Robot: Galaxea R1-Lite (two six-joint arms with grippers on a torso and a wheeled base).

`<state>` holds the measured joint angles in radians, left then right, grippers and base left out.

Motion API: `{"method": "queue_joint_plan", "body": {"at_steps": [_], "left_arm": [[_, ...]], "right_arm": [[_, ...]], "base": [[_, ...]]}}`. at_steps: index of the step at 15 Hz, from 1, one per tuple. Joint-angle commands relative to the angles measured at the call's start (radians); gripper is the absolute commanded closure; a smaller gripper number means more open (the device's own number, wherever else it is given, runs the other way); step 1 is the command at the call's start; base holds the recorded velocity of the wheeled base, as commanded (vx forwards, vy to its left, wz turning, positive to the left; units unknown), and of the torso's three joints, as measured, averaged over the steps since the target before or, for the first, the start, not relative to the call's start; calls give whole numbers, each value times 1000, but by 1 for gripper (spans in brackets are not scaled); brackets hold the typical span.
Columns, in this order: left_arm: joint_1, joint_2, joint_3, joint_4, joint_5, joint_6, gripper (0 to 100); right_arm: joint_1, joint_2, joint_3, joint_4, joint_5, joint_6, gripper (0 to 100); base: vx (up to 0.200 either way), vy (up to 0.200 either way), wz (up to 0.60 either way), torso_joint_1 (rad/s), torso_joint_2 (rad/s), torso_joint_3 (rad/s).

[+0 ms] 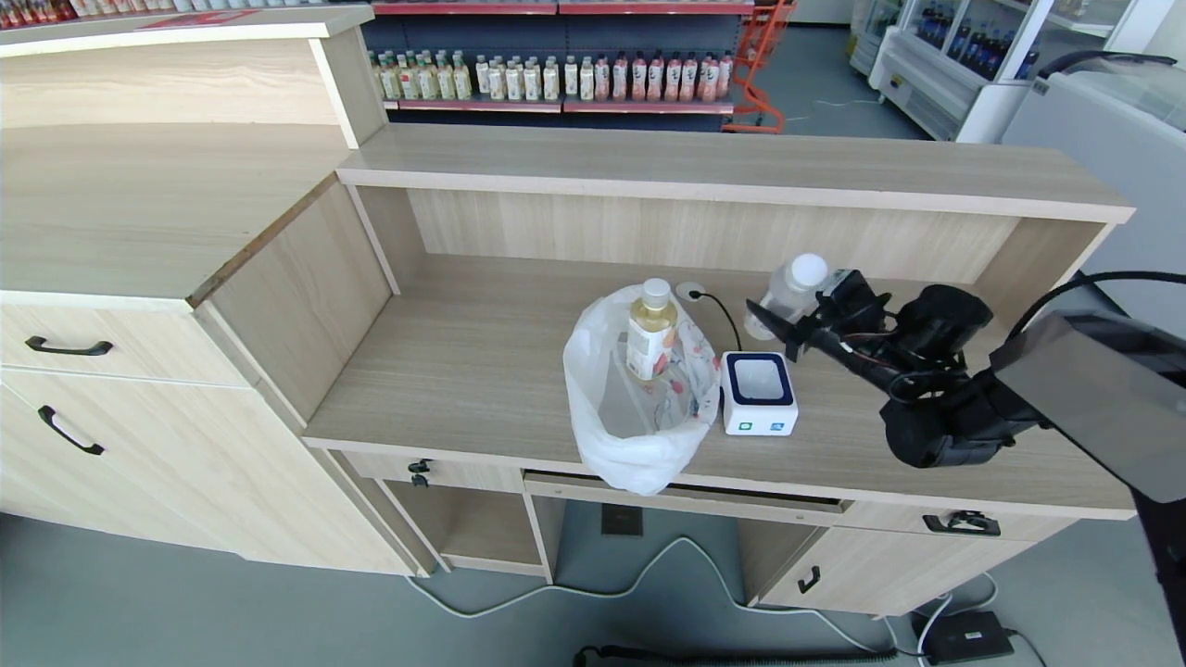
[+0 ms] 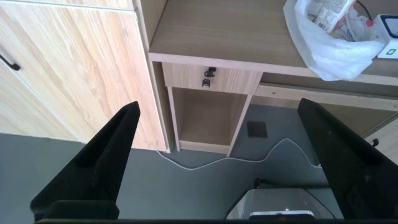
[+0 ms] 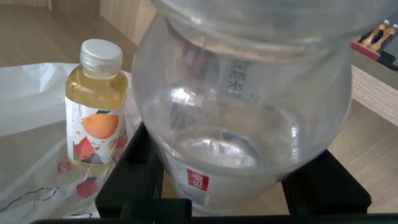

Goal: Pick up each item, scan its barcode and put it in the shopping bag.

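So, spotted left gripper (image 2: 217, 107) spread wide, up high by counter (image 1: 482, 371) front. Found bag (image 1: 593, 408) mid-counter, juice bottle (image 1: 651, 333) upright inside, scanner (image 1: 759, 393) just beside. Saw right gripper (image 1: 783, 320) clamped on clear bottle (image 1: 795, 283) behind scanner.

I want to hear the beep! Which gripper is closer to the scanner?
Right. The right gripper holds a clear bottle just behind the scanner. The left gripper hangs high, out in front of the counter.
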<state>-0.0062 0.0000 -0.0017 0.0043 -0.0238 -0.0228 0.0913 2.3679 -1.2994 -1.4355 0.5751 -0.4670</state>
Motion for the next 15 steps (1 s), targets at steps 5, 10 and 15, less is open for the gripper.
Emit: {"method": "queue_joint_plan", "body": {"at_steps": [5,10,15], "left_arm": [[0,0,0,0,-1,0,0],[0,0,0,0,-1,0,0],[0,0,0,0,-1,0,0]], "right_arm": [[-168,-756,373,573,-391,255,100],[-357,-911,669,537,-393,8,100],[-324,-843,692,414,-374,2,100]], "base": [[0,0,0,0,0,0],[0,0,0,0,0,0],[0,0,120,0,0,0]]}}
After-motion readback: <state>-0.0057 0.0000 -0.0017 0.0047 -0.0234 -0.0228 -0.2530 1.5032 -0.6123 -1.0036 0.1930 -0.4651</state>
